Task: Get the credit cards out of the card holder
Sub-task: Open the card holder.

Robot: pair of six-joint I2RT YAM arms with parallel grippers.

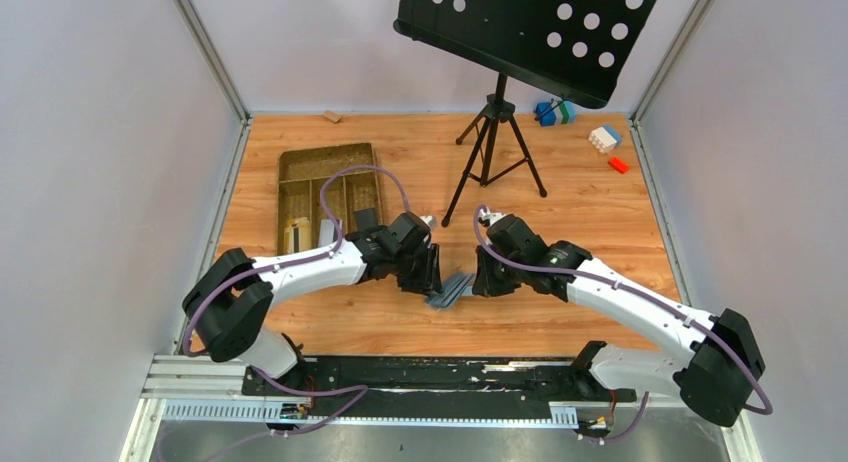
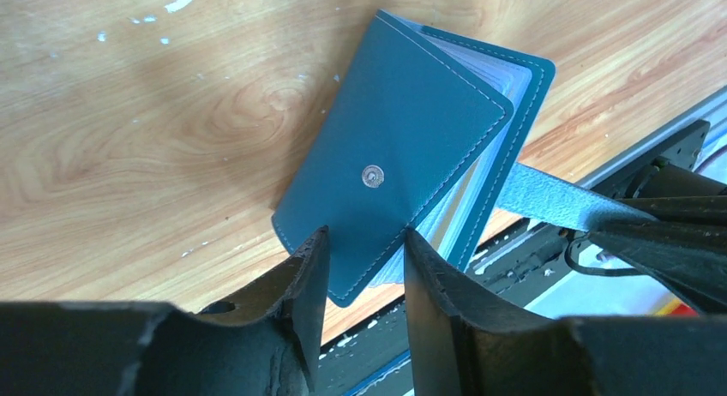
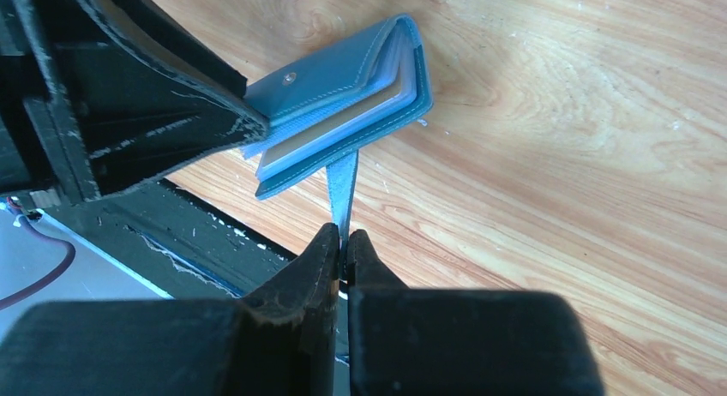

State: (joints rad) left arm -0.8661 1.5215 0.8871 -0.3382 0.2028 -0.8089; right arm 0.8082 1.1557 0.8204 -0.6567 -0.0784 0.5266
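**Holder caught between two pincers**

The blue holder (image 2: 403,147) is held up slanted above the near middle of the counter (image 1: 380,327). Its covers are parted a little, with pale sleeves (image 3: 343,130) showing between them. Whether cards sit in them I cannot tell. A snap stud (image 2: 372,176) marks the upper cover. The right pincer (image 3: 343,246) is clamped tight on the holder's tab (image 3: 343,190), which runs straight out from the lower cover. The left pincer (image 2: 367,237) stands part open with a corner of the upper cover between its fingers; I cannot tell whether they touch it. Further back on the left lies a brown tray (image 1: 330,162). A tripod music stand (image 1: 497,132) stands behind centre, and toy blocks (image 1: 604,138) lie at the rear right.
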